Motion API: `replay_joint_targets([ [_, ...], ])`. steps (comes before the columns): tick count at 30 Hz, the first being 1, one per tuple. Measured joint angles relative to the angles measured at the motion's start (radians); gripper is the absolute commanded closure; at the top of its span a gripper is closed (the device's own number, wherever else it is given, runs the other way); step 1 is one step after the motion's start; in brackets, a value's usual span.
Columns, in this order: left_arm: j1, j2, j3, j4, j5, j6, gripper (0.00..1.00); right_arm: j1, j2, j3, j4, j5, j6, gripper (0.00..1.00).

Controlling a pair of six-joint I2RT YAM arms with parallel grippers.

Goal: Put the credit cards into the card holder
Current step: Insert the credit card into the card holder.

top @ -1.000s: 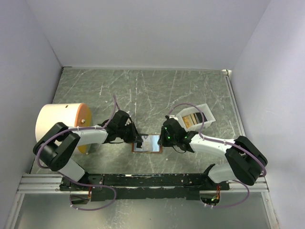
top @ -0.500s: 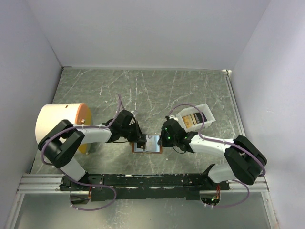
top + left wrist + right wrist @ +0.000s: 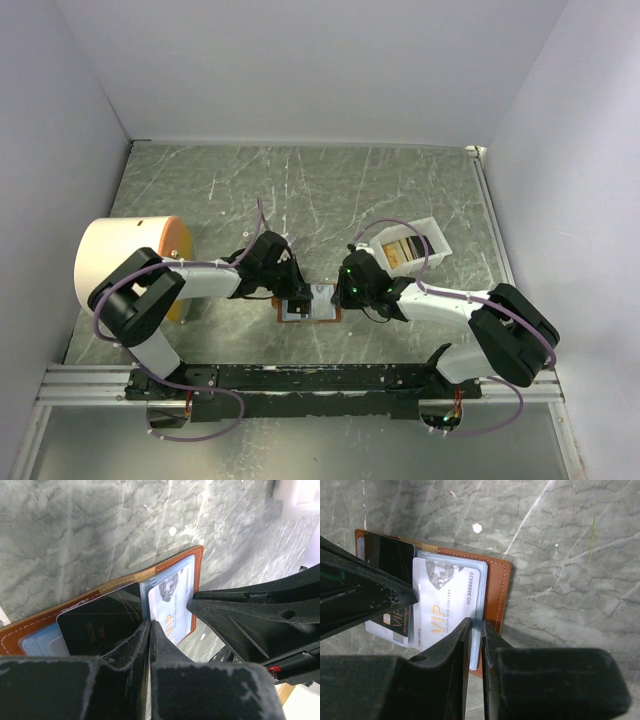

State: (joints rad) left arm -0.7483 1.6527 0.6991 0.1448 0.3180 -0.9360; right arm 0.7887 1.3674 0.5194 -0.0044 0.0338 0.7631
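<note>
The brown card holder (image 3: 312,316) lies open on the table between both arms, light-blue lining up (image 3: 497,590) (image 3: 175,562). A white VIP credit card (image 3: 445,597) (image 3: 172,597) sits in its right half. A black credit card (image 3: 100,622) (image 3: 387,552) lies partly in the left half. My left gripper (image 3: 150,622) (image 3: 297,298) is shut, with its tips at the black card's edge by the centre fold. My right gripper (image 3: 476,622) (image 3: 345,295) is shut to a narrow slit. Its tips rest over the right half's blue pocket edge.
A white tray (image 3: 437,240) holding more cards stands just behind the right arm. A large cream cylinder with an orange end (image 3: 125,260) lies at the left. Pale walls close off the table at the back and on both sides.
My left gripper has slid right onto the card holder and closed. The right gripper has stayed in place.
</note>
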Motion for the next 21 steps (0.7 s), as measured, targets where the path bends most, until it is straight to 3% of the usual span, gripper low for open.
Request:
replay_joint_targets([
  [12, -0.01, 0.012, 0.011, 0.002, -0.002, -0.02, 0.83, 0.0, 0.0, 0.0, -0.001, 0.001, 0.0, 0.86],
  [17, -0.013, 0.007, 0.012, -0.003, -0.008, -0.023, 0.7, 0.0, -0.004, 0.0, -0.004, 0.003, 0.0, 0.84],
  [21, -0.019, -0.013, 0.018, -0.027, -0.026, -0.023, 0.68, 0.0, -0.028, 0.0, -0.023, 0.007, 0.0, 0.83],
])
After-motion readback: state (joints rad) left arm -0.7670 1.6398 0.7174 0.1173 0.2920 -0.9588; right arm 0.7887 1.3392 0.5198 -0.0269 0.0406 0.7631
